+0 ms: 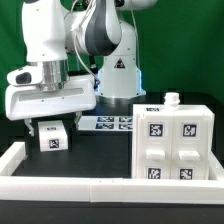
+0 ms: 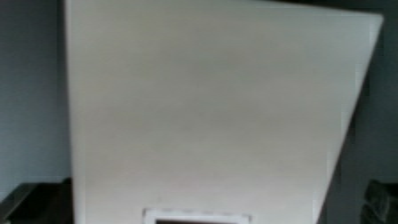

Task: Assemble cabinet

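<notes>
While gripper (image 1: 50,127) hangs low over small white tagged block (image 1: 53,139) at exterior view's left, jaws open, not clamping it, cabinet (image 1: 176,147) upright on table (image 1: 100,155) at exterior view's right, well apart

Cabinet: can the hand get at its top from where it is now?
Probably yes. The hand sits low over a small tagged block at the exterior view's left, and the dark table between it and the cabinet looks bare. The hand is open and does not grip that block.
</notes>
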### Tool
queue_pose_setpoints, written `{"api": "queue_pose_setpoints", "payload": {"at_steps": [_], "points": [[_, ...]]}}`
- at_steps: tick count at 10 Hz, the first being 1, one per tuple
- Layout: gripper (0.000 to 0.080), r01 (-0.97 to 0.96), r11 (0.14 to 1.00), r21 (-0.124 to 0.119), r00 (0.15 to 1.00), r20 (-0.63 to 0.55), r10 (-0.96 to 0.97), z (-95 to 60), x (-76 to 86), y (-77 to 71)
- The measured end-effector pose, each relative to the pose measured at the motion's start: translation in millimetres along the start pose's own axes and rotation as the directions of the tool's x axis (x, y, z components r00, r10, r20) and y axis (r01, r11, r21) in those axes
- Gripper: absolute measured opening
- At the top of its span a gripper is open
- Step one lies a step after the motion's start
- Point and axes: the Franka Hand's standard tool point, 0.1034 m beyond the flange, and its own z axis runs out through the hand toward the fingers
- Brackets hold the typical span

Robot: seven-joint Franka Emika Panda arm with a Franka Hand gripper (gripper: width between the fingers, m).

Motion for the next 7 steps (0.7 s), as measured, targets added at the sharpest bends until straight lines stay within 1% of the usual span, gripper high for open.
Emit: {"api": "queue_pose_setpoints", "payload": {"at_steps": [1,2,3,5,6,7], "points": [[0.0785,0.000,1.000,0.001,1.000,0.001,0.000,1.7,-1.0,-0.4],[0.0617,0.001,1.000,0.002,1.000,0.002,-0.001,1.9,-2.0,0.3],[0.0557,0.005,1.000,0.002,1.000,0.002,-0.005,1.9,-3.2,1.3],[0.0557,0.010,1.000,0.002,1.000,0.001,-0.010,0.4,-2.5,1.0],[0.0557,0.019,1.000,-0.002,1.000,-0.004,-0.019,-6.6,2.1,-0.3],[0.0557,0.033,0.999,-0.009,0.999,-0.012,-0.033,-19.3,10.2,-4.4]]}}
